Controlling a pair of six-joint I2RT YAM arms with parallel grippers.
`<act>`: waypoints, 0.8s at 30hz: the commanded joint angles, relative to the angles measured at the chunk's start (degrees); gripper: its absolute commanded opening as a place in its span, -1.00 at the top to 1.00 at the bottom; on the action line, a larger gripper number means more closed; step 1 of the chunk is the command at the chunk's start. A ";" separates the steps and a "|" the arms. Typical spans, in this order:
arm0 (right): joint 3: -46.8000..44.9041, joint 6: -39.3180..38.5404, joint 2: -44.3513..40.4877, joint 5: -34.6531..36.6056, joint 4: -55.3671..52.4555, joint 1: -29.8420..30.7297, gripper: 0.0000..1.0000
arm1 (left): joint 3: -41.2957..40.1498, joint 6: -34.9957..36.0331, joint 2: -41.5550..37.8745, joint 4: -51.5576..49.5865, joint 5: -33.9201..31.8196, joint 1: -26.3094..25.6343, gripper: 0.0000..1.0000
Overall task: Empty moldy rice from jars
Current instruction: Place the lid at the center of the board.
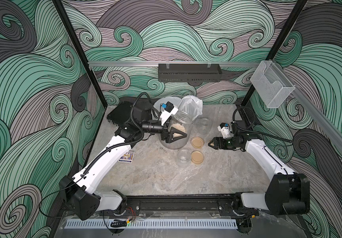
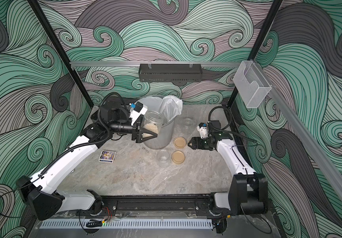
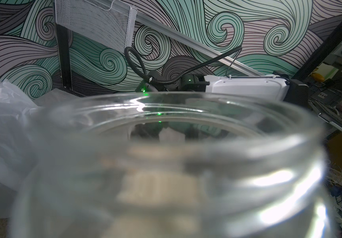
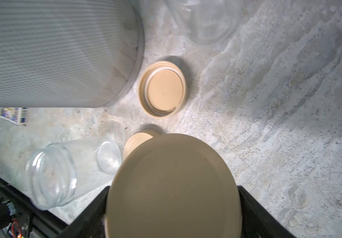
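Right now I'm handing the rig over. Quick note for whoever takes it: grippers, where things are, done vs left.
Left gripper: shut on the third jar, raised beside the wastebasket, lid off, rice inside.
Right gripper: shut on a tan lid, near the loose lids.
Table: two empty jars, both loose lids.
Done: all three jars opened, two emptied.
Left: tip the held jar into the wastebasket.
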 commanded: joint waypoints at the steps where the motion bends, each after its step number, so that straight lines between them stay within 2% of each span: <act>1: 1.11 0.50 2.94 5.25 0.44 1.42 -0.41 | 2.64 0.46 -1.55 3.85 0.65 0.35 0.31; 13: 3.26 0.76 10.90 15.53 4.41 6.03 -0.42 | 2.33 0.94 -1.35 3.42 0.02 0.62 0.31; 24: 2.91 0.17 15.04 17.42 6.80 7.58 -0.47 | 2.25 -0.61 -1.30 4.76 0.16 0.73 0.31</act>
